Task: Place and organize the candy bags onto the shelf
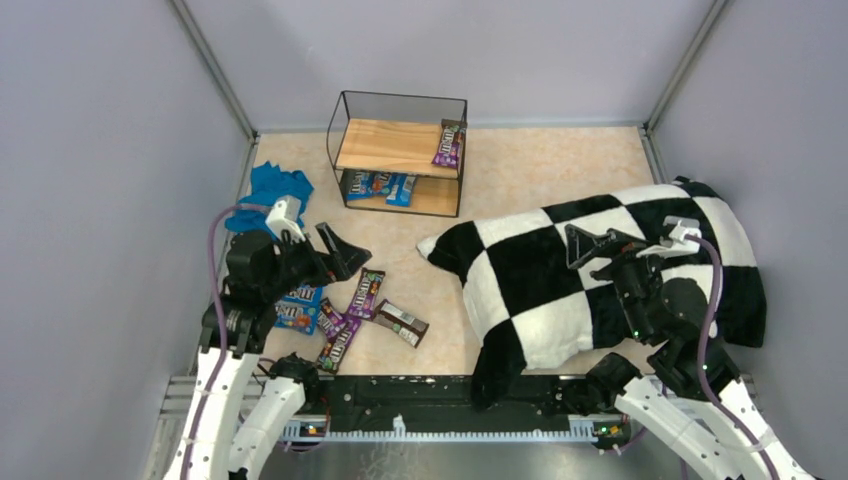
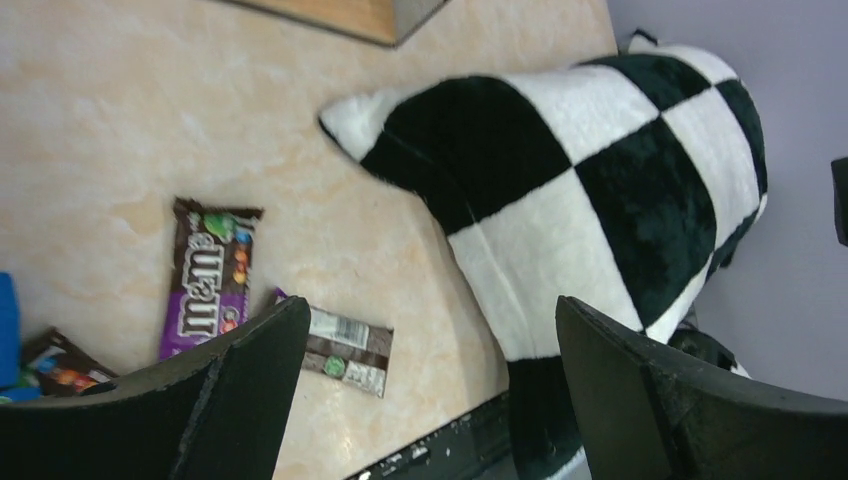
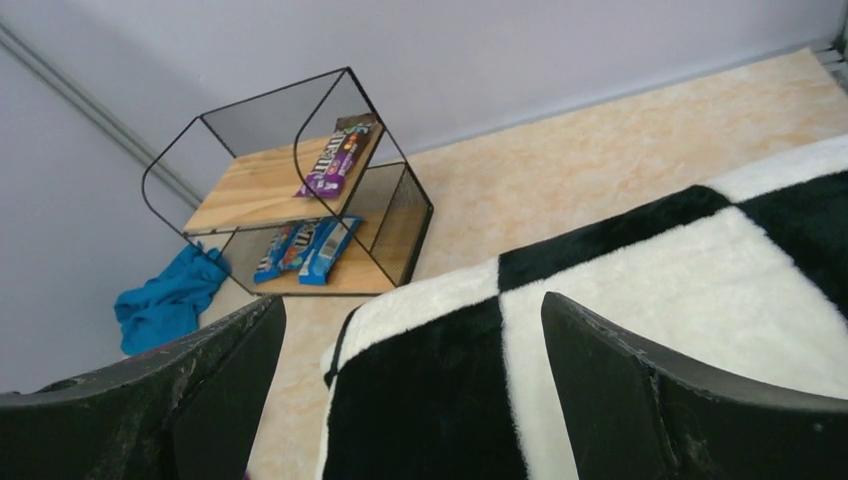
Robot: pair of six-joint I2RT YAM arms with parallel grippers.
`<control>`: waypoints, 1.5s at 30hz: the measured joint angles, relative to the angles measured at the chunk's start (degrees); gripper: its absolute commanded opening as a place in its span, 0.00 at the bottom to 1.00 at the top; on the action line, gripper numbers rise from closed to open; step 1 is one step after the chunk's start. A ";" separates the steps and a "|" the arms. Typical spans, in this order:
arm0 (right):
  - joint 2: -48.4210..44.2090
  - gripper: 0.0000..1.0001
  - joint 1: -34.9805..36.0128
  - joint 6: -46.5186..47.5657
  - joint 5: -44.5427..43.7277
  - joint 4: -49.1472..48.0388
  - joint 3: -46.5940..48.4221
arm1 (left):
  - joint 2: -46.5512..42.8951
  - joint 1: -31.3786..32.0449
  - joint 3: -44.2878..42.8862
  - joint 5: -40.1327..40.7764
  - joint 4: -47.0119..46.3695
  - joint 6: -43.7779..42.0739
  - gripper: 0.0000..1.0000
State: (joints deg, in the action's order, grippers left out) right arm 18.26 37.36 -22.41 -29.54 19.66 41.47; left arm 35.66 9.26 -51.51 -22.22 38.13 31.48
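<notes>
Shelf one, top-tier candy bag one

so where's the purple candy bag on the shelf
In the top view, the purple candy bag lies on the shelf, at the right end of its upper board.

Left tool and right tool, jaws wide apart.
</notes>
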 measured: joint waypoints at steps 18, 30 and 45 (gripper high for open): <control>42.12 0.99 16.11 1.68 22.64 -10.64 5.03 | -1.92 1.03 24.72 -13.42 -8.92 10.86 0.98; 47.78 0.99 6.27 4.92 21.44 -28.61 11.43 | 14.97 36.89 25.05 10.93 -13.97 27.19 0.98; 36.26 0.99 -4.63 3.80 24.48 -45.81 -12.79 | 36.57 42.75 15.52 34.75 -12.63 36.74 0.95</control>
State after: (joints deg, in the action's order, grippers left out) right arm 54.52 32.73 -18.61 -5.06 -26.15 28.69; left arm 72.23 52.01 -35.99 12.53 25.50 68.23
